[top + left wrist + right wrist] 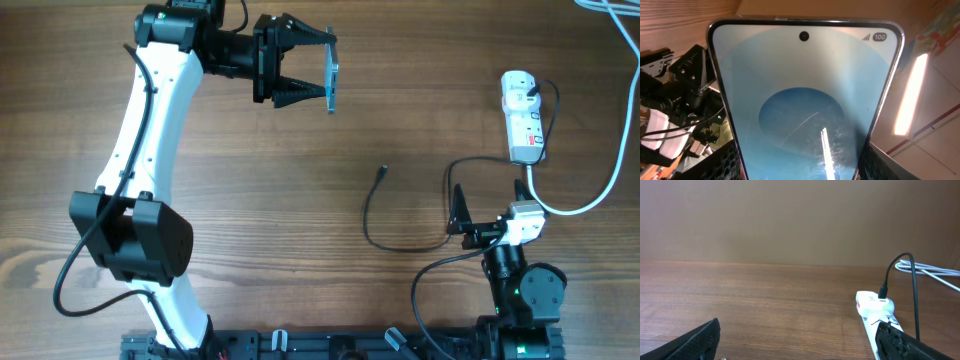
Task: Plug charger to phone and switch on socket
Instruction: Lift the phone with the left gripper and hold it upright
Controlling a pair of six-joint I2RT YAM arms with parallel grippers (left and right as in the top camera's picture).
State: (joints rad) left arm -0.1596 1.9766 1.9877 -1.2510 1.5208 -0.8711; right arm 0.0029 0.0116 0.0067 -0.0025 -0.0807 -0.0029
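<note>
My left gripper [322,72] is at the far middle of the table and is shut on the phone [332,88], which it holds off the wood, edge-on from above. In the left wrist view the phone's turquoise screen [805,95] fills the frame between the two fingers [800,172]. The charger's black cable lies loose on the table with its plug tip [383,172] free. The white socket [522,118] lies at the far right and also shows in the right wrist view [873,306]. My right gripper [488,202] is open and empty [800,337], just short of the socket's near end.
A white adapter [875,300] with the black cable [900,265] plugged into it sits at the socket's far end. A thicker white cord [600,190] runs along the right edge. The black cable loops on the wood [372,230] left of my right gripper.
</note>
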